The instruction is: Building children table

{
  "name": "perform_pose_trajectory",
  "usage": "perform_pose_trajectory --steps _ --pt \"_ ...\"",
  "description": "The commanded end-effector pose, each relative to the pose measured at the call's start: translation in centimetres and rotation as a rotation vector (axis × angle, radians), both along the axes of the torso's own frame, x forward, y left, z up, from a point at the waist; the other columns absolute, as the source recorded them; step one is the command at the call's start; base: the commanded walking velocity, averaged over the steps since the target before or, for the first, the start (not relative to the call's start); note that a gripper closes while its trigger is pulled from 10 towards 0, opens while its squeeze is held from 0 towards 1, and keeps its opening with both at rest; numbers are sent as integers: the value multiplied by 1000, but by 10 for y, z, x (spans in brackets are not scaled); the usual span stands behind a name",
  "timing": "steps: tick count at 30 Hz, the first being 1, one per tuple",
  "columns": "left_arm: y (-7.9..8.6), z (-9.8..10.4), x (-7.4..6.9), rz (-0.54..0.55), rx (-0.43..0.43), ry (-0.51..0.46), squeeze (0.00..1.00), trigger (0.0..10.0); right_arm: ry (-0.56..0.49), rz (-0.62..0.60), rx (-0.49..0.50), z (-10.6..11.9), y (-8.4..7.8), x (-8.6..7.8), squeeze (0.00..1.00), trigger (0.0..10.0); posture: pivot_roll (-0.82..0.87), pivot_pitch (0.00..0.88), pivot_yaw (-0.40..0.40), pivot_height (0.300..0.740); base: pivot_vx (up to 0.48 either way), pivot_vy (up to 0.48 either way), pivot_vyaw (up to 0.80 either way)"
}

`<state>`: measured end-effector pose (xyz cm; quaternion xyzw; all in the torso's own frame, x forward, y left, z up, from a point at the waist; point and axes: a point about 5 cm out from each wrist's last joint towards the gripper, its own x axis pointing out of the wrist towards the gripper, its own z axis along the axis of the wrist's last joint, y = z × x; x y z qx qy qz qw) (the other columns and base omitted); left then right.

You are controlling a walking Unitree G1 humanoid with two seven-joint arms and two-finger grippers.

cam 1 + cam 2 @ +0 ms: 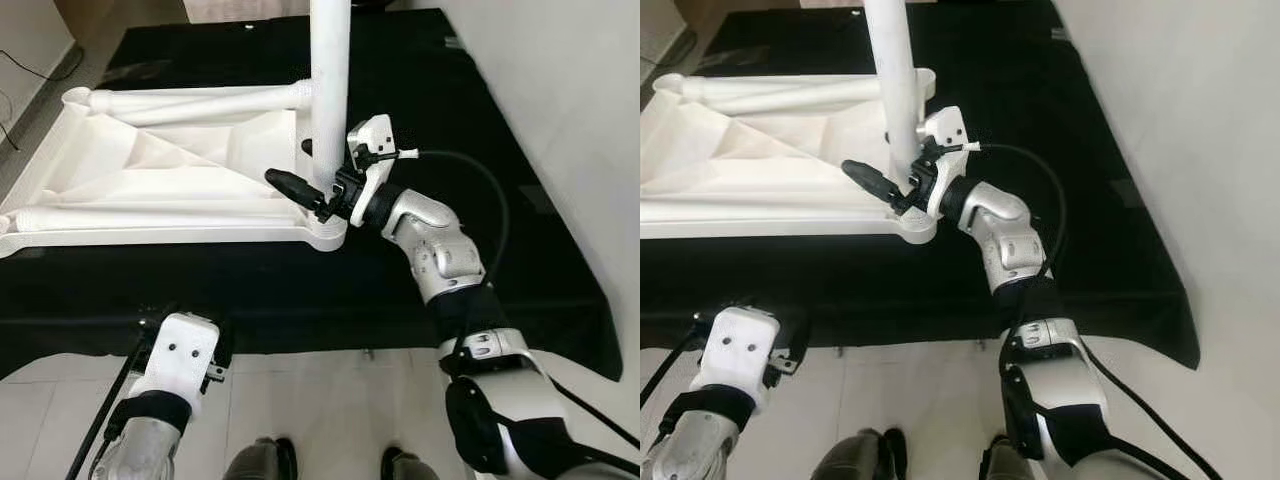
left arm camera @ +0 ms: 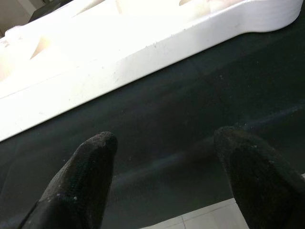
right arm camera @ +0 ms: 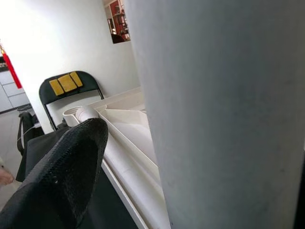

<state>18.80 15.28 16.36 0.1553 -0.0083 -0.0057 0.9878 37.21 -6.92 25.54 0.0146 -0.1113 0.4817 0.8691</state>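
Note:
The white children's table [image 1: 150, 235] lies upside down on a black mat [image 1: 420, 90]. One white leg [image 1: 329, 80] stands upright in the table's near right corner socket. My right gripper [image 1: 290, 165] is at the base of that leg, open. One black finger [image 3: 66, 167] stands a little apart from the leg [image 3: 224, 114], and the other is hidden behind it. Another white leg [image 1: 200, 100] lies along the table's far side. My left gripper [image 2: 162, 143] hangs low over the mat's near edge, open, with nothing between its fingers [image 2: 90, 162].
A white wall [image 1: 560, 120] runs close along the right side of the mat. Pale tiled floor [image 1: 320, 410] lies in front, with my feet at the bottom edge. A black folding chair [image 3: 66, 88] stands beyond the table in the right wrist view.

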Motion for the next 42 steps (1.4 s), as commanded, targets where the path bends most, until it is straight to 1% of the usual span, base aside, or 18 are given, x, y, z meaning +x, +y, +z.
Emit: perform_pose_trajectory --steps 1,8,10,11,14,15,22,26,30,32,33,34,35,36,38,39,40,42 --pt "2 -6 1 7 -2 25 0 10000 3 28 1 -2 4 -3 0 10000 173 237 36 740 0 0 0" --pt "0 -7 1 -13 -34 30 0 10000 4 55 -48 -7 0 -2 0 10000 181 249 28 740 0 0 0" --pt "0 -6 1 -25 -43 29 0 10000 6 103 -113 -12 -1 -2 0 10000 184 256 25 740 0 0 0" --pt "-1 -5 1 -32 -47 30 0 10000 2 134 -158 -15 -2 -2 0 4824 189 273 22 740 0 0 0" --pt "-1 -5 0 -37 -50 30 0 10000 -1 155 -189 -17 -3 -1 0 4824 189 274 22 740 0 0 0" --pt "-1 -4 0 -40 -51 31 0 10000 -2 160 -214 -17 -5 1 0 0 190 282 21 740 0 0 0" --pt "-3 -4 -4 -40 -65 35 0 10000 4 132 -292 -15 -26 9 0 0 186 304 15 740 0 0 0" --pt "-3 -5 -4 -40 -73 38 0 10000 25 100 -337 -20 -46 7 0 0 166 309 12 740 0 0 0" --pt "-4 -5 -4 -42 -79 39 0 10000 62 53 -340 -23 -54 7 0 0 159 311 9 740 0 0 0" --pt "-5 -6 -4 -45 -82 40 0 10000 95 -28 -352 -28 -63 7 0 0 146 310 -6 740 0 0 0" --pt "-5 -6 -5 -45 -84 41 0 10000 208 -398 -315 -40 -87 12 0 0 139 309 -12 740 0 0 0" --pt "-5 -6 -5 -45 -84 41 0 10000 208 -398 -315 -40 -87 12 0 0 139 309 -12 740 0 0 0" --pt "-4 -6 -5 -44 -85 42 0 10000 288 -677 -303 -50 -108 12 0 0 133 309 -12 740 0 0 0" --pt "-3 -6 -6 -42 -86 41 0 10000 377 -840 -290 -64 -122 -4 0 0 123 310 -14 740 0 0 0" --pt "-3 -6 -6 -42 -86 41 0 10000 377 -840 -290 -64 -122 -4 0 0 123 310 -14 740 0 0 0" --pt "-2 -6 -5 -40 -88 40 0 10000 444 -903 -248 -75 -119 -37 0 0 107 311 6 740 0 0 0" --pt "-2 -6 -5 -40 -88 40 0 10000 444 -903 -248 -75 -119 -37 0 0 107 311 6 740 0 0 0" --pt "-3 -7 -3 -47 -91 41 0 10000 453 -866 -203 -75 -101 -47 0 0 105 294 16 740 0 0 0"
